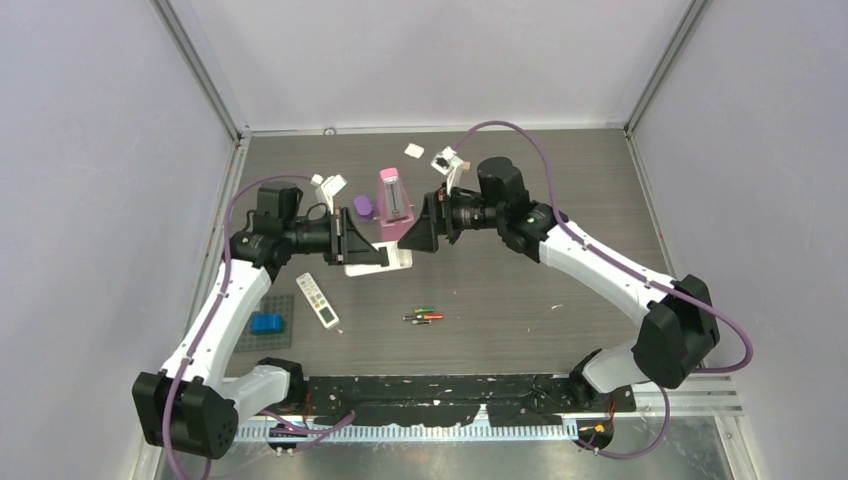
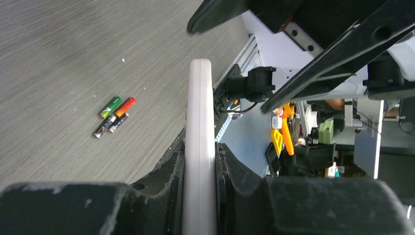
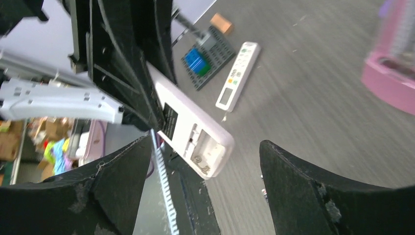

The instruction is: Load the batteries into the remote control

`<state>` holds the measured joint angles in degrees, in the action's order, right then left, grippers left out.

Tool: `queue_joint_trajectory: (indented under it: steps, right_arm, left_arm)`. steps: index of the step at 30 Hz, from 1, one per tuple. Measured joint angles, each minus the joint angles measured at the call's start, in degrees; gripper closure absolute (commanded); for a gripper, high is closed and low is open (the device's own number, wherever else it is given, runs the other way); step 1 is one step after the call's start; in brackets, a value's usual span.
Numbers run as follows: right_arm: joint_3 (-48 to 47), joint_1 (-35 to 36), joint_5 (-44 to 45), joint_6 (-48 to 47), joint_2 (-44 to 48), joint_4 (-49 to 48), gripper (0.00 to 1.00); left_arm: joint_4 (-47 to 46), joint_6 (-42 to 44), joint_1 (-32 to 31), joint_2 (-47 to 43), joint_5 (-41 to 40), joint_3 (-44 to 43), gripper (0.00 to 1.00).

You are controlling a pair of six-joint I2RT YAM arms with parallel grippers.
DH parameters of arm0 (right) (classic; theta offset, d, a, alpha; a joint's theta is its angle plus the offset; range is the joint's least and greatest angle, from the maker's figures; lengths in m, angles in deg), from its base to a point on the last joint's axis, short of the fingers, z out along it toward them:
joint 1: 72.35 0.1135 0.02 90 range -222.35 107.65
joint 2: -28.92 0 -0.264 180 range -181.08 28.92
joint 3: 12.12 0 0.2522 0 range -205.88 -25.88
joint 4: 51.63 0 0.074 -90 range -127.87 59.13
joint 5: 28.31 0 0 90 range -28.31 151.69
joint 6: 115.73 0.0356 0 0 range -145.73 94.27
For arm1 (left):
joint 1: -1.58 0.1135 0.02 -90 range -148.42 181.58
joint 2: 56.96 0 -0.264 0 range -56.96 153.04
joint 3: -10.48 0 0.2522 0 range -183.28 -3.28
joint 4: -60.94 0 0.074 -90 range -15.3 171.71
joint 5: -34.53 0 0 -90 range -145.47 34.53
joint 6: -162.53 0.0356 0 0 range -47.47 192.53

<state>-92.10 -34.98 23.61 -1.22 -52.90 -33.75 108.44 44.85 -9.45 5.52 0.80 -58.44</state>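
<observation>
My left gripper (image 1: 365, 245) is shut on a white remote control (image 1: 378, 258), held above the table; the left wrist view shows it edge-on (image 2: 200, 112) between the pads. In the right wrist view the remote's back (image 3: 188, 128) faces me, its battery compartment (image 3: 210, 152) uncovered, with metal contacts showing and nothing inside. My right gripper (image 3: 206, 143) stands open just off the remote's free end, touching nothing; the top view shows it (image 1: 415, 230) facing the left gripper. The batteries (image 1: 424, 315) lie in a small bunch on the table in front of both grippers, green, red-orange and dark (image 2: 114, 116).
A second, slimmer white remote (image 1: 317, 300) lies at the left, next to a grey baseplate (image 1: 267, 323) carrying a blue brick. A pink stand (image 1: 393, 200) and a purple piece (image 1: 363, 206) sit behind the grippers. A small white part lies near the back wall.
</observation>
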Motion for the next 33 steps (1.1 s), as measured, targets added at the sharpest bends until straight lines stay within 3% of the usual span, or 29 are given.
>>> queue_joint_trajectory:
  steps: [5, 9, 14, 19, 22, 26, 29, 33]
  right_arm:
    - [-0.20, 1.57, -7.15, -1.81, -1.40, 0.24, 0.15]
    - [-0.20, 1.66, -12.87, -1.84, -1.49, -1.03, 0.23]
    - [0.28, 1.66, -16.79, 0.61, -1.46, -5.90, 0.49]
    - [1.46, 1.66, -19.80, 6.12, -1.01, -12.57, 0.73]
    - [2.62, 1.66, -21.31, 10.36, -0.59, -16.90, 0.85]
    - [4.50, 1.66, -22.01, 16.94, -0.17, -24.44, 0.94]
    - [6.16, 1.66, -20.06, 21.84, -0.15, -29.49, 0.95]
    - [7.87, 1.66, -17.11, 27.80, -0.15, -34.36, 0.95]
  left_arm:
    - [-0.72, 1.40, -0.04, -1.03, 3.91, -0.37, 1.00]
    - [-2.34, 1.44, -0.11, -2.25, 7.98, -0.42, 1.00]
    - [-6.64, 0.39, -0.11, -4.04, 12.52, -0.37, 1.00]
    - [-18.82, -6.86, -0.02, -6.73, 14.27, 3.45, 1.00]
    - [-24.74, -10.58, 0.09, -7.56, 15.52, 5.20, 0.89]
    - [-29.88, -14.53, 0.13, -8.04, 16.24, 5.44, 0.60]
    - [-34.58, -19.15, 0.11, -8.61, 14.82, 6.29, 0.50]
    - [-46.29, -29.42, 0.20, -10.03, 12.04, 9.88, 0.48]
